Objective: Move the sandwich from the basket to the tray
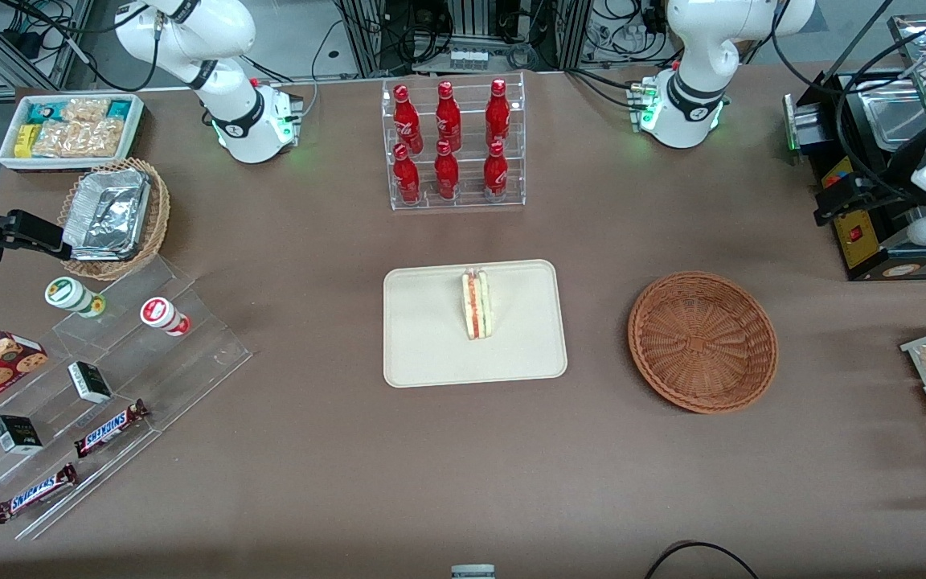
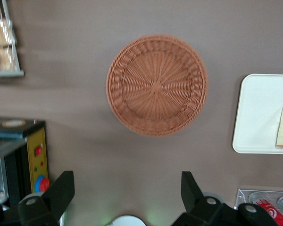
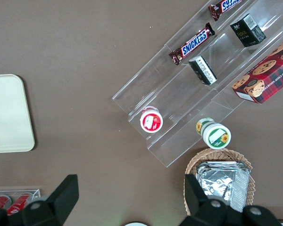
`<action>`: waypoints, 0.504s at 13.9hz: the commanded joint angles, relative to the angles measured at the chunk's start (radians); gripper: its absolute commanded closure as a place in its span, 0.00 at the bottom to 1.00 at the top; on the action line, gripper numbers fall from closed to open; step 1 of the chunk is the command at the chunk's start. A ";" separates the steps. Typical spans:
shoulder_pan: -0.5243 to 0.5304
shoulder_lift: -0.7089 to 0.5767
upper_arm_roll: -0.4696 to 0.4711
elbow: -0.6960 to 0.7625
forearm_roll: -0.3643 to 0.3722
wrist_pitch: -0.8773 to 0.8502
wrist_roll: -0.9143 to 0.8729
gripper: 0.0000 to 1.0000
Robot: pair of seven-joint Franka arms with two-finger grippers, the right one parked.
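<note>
Sandwich (image 1: 477,305): standing on edge on the tray (image 1: 431,346), filling stripe facing up, near the tray's middle.
Tray: flat on the brown worktop (image 1: 310,450), nearer the front camera than the rack of red bottles (image 1: 451,145).
Basket (image 1: 702,341): beside the tray, toward the working arm's end, nothing in it.
Pincer (image 2: 127,193): fingers spread wide apart, holding nothing, raised well above the worktop with the basket under its camera.

Even overhead light, soft shadows, left wrist view blurred.
</note>
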 commanded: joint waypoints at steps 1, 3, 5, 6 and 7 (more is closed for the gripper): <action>-0.001 0.043 -0.010 0.044 0.006 0.064 0.044 0.00; 0.001 0.046 -0.010 0.044 0.007 0.090 0.037 0.00; 0.001 0.044 -0.010 0.041 0.012 0.078 0.041 0.00; 0.004 0.044 -0.007 0.043 0.009 0.078 0.047 0.00; 0.012 0.043 -0.007 0.041 0.009 0.076 0.044 0.00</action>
